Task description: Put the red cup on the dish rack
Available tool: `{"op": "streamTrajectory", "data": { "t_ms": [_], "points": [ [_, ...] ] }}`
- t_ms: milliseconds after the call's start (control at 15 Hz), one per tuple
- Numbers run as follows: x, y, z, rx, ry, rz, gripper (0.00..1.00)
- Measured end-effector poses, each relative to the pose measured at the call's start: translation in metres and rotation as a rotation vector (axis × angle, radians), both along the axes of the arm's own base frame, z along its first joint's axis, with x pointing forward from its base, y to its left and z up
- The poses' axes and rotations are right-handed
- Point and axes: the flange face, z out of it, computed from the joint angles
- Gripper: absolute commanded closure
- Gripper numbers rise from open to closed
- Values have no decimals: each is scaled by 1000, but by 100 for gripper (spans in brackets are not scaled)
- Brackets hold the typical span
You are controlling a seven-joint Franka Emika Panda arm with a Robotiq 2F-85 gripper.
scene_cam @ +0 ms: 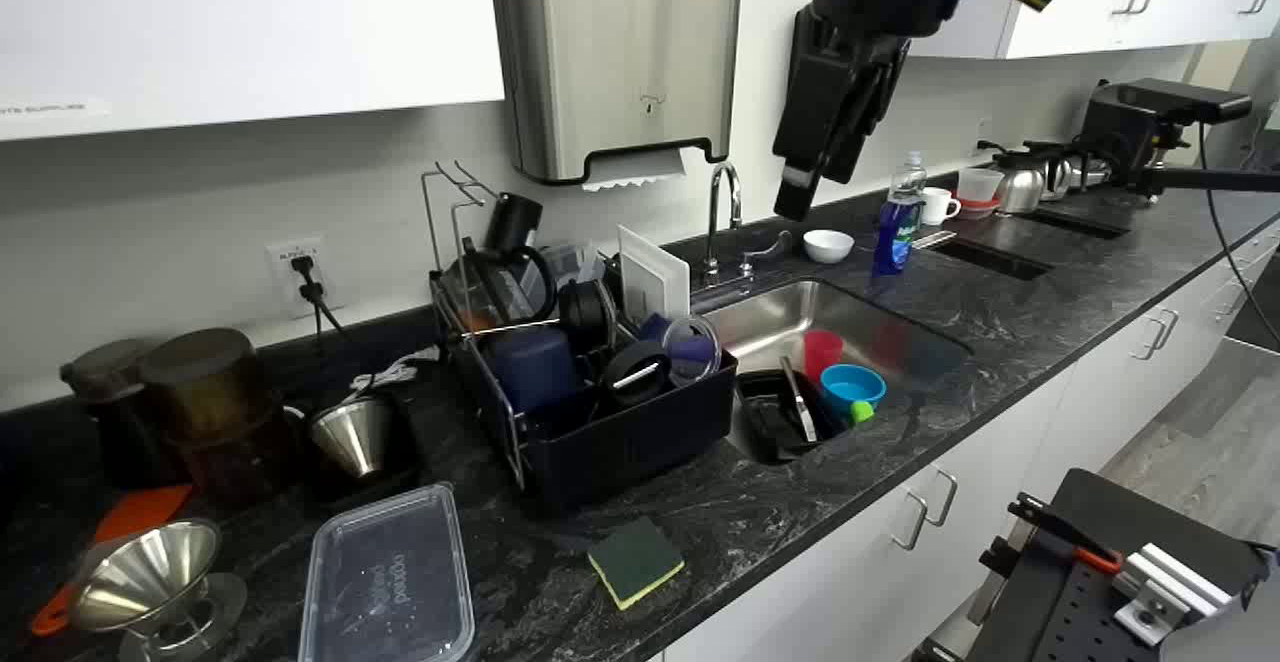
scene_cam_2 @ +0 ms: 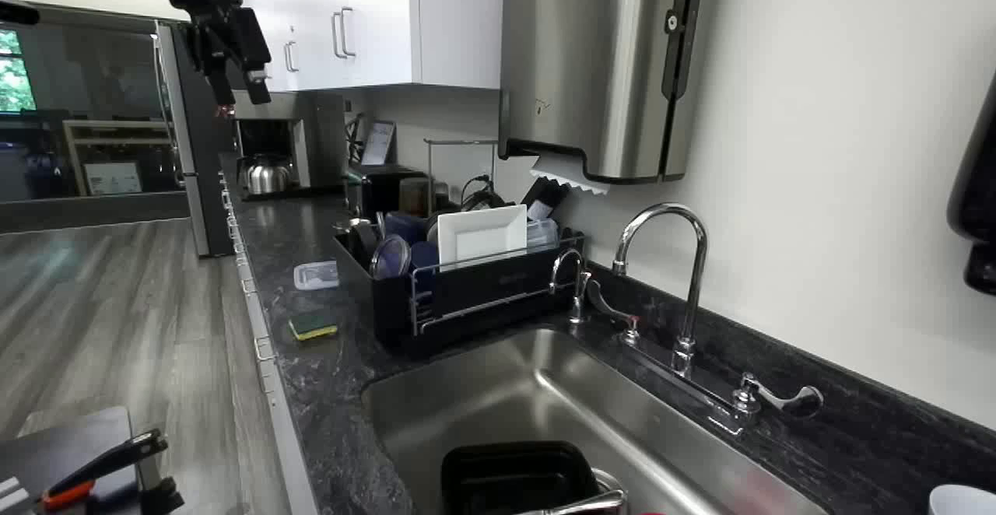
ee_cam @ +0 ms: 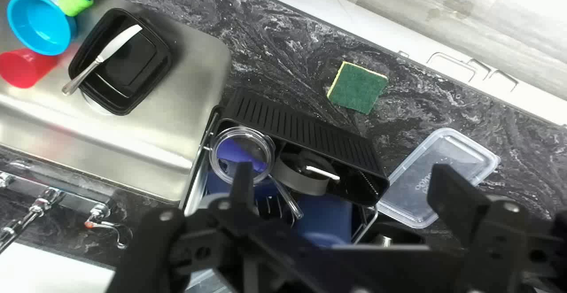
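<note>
The red cup (scene_cam: 822, 352) is in the metal sink, beside a blue round dish (scene_cam: 852, 385). It also shows at the left edge of the wrist view (ee_cam: 24, 68). I cannot tell if it is upright or tilted. In an exterior view only a red sliver shows at the bottom edge. The black dish rack (scene_cam: 640, 437) stands on the counter beside the sink, loaded with dishes; it also shows in an exterior view (scene_cam_2: 498, 291) and in the wrist view (ee_cam: 305, 122). My gripper (scene_cam: 815, 192) is high above the counter, open and empty; in the wrist view its fingers (ee_cam: 343, 171) are wide apart over the rack.
A black tray (ee_cam: 124, 63) with a knife lies in the sink. The faucet (scene_cam_2: 696, 282) rises behind the sink. A white plate (scene_cam_2: 482, 235) stands in the rack. A sponge (scene_cam: 638, 560) and a clear container (scene_cam: 390, 582) lie on the counter. A towel dispenser (scene_cam: 630, 52) hangs above.
</note>
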Motion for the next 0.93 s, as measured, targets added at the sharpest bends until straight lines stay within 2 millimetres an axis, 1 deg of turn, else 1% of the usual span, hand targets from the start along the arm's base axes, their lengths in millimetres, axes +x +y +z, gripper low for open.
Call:
{"op": "streamTrajectory", "data": {
  "t_ms": [733,933],
  "points": [
    [0,0,0,0,1,0,0],
    [5,-5,-6,2,12,-8,0]
  ]
}}
